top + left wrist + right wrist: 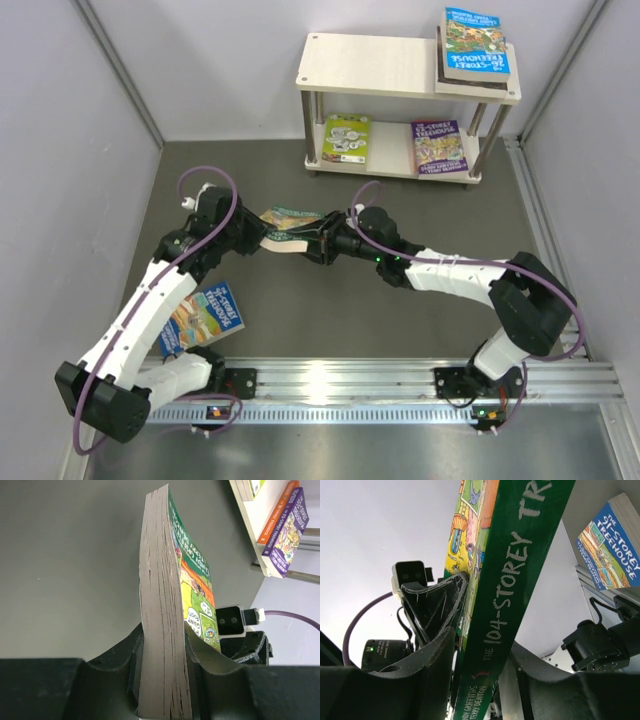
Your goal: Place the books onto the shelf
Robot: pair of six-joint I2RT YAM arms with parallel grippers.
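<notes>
A green-covered book [285,218] hangs above the middle of the table, between both arms. My left gripper [255,237] is shut on it; in the left wrist view its jaws press the book's page edge [162,630]. My right gripper [318,241] has come in from the right, and its jaws stand close on either side of the green spine [507,605]. I cannot tell whether they press it. A blue book [205,315] lies on the table under my left arm. The shelf [370,62] stands at the back, with a blue-topped stack of books [475,45] on its top board.
On the shelf's lower board lie a light green book [347,138] and a purple book [438,147]; the purple book [285,530] also shows in the left wrist view. Grey walls close in the table at left, right and back. A metal rail [400,385] runs along the near edge.
</notes>
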